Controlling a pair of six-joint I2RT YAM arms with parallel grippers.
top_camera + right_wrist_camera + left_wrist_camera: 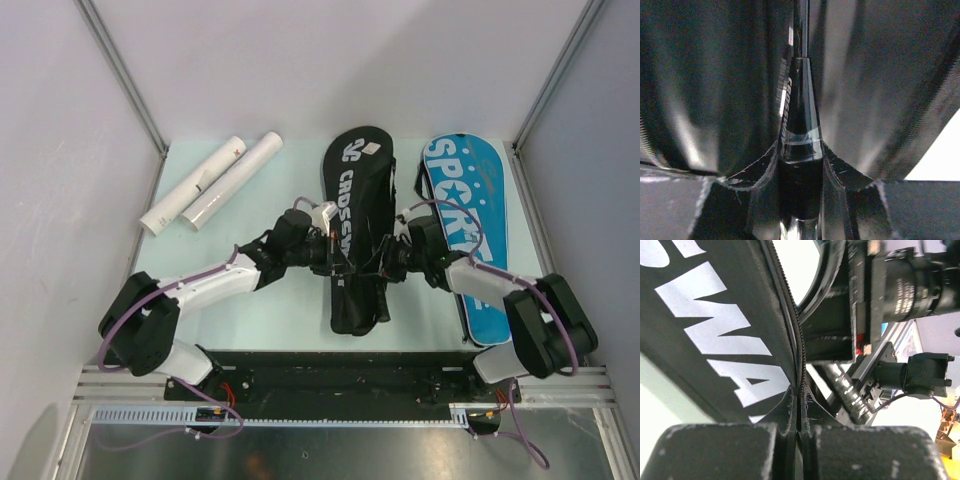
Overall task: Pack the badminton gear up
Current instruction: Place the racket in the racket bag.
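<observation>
We're partway: two white tubes lie unpacked well left of the black bag, our left gripper is clenched on that bag's zipper edge, our right gripper grasps a racket inside its open mouth, and the blue SPORT bag lies just right of it.

Right gripper: two black fingers, scuffed at the tips, pressed from either side against the racket. Racket: glossy black tapered cone with white lettering running lengthwise and a pale band just above the fingertips. It narrows upward into a thin shaft that leaves the top of the frame. Black bag: dark fabric in folds on both sides of the racket, streaked with sheen, filling most of the view. Lower right corner: bright white patch, not identifiable.
</observation>
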